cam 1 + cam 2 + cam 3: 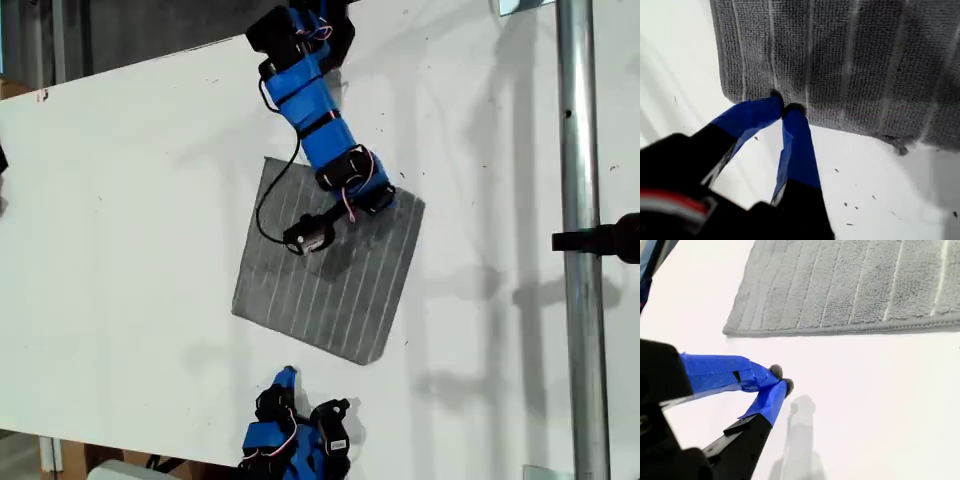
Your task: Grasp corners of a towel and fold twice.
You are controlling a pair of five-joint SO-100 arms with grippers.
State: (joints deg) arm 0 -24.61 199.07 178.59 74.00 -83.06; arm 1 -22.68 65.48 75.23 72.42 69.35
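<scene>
The grey striped towel (330, 280) lies flat on the white table. My first gripper (784, 106) comes in from the exterior view's top and sits at the towel's (850, 55) far edge, a short way from one corner (725, 94), the upper right one in the exterior view. Its blue fingers (795, 140) are shut, the tips pinched at the hem. In the exterior view this first gripper (388, 200) is mostly hidden under its own wrist. My second gripper (781, 380) is shut on nothing and stands on bare table, short of the towel's (850, 285) near edge and its corner (730, 330). It shows at the exterior view's bottom (287, 376).
A metal pole (578, 240) runs down the exterior view's right, with a black clamp (610, 238) on it. The white table (120, 250) stretches wide toward the exterior view's left. Its far edge slants across that view's upper left.
</scene>
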